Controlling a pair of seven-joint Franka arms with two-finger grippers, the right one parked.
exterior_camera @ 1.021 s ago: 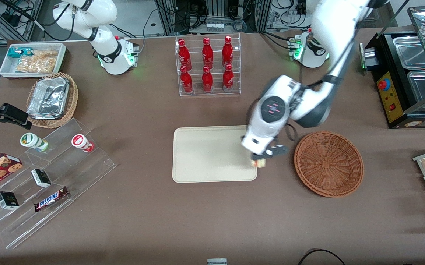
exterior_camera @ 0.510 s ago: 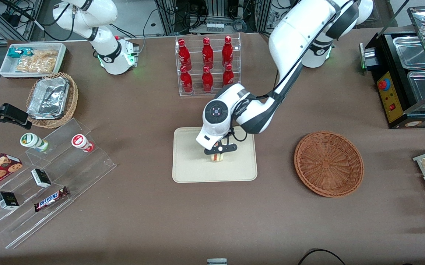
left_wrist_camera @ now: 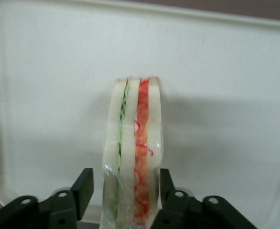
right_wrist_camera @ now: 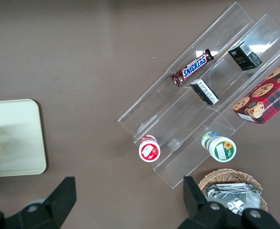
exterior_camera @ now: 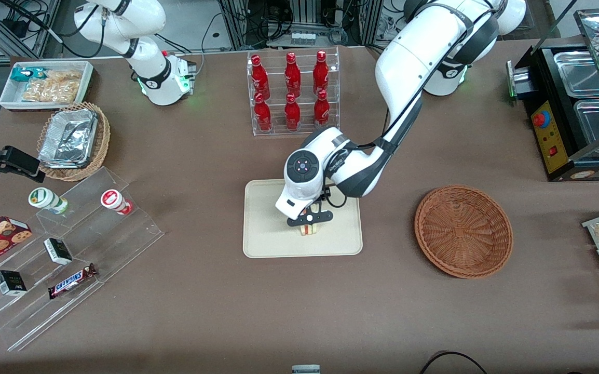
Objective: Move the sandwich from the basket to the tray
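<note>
The sandwich point(exterior_camera: 308, 229) stands on edge on the cream tray point(exterior_camera: 263, 228), about the middle of the tray. In the left wrist view the sandwich point(left_wrist_camera: 132, 143) shows white bread with green and red layers in clear wrap, resting on the tray point(left_wrist_camera: 49, 71). My left gripper point(exterior_camera: 308, 222) is straight above it, with the sandwich between the fingers point(left_wrist_camera: 86, 183). The jaws stand slightly open, with a thin gap on the green-layer side. The reddish-brown basket point(exterior_camera: 463, 231) lies empty toward the working arm's end of the table.
A clear rack of red bottles point(exterior_camera: 293, 93) stands farther from the front camera than the tray. Clear stepped shelves with snacks point(exterior_camera: 71, 249), a tan basket of foil trays point(exterior_camera: 71, 139) and a white bin point(exterior_camera: 45, 83) lie toward the parked arm's end. A black food warmer point(exterior_camera: 574, 104) is near the working arm's base.
The gripper carried the sandwich from the tray's edge beside the basket to over the tray's middle, then lowered it well down; the sandwich now rests on the tray.
</note>
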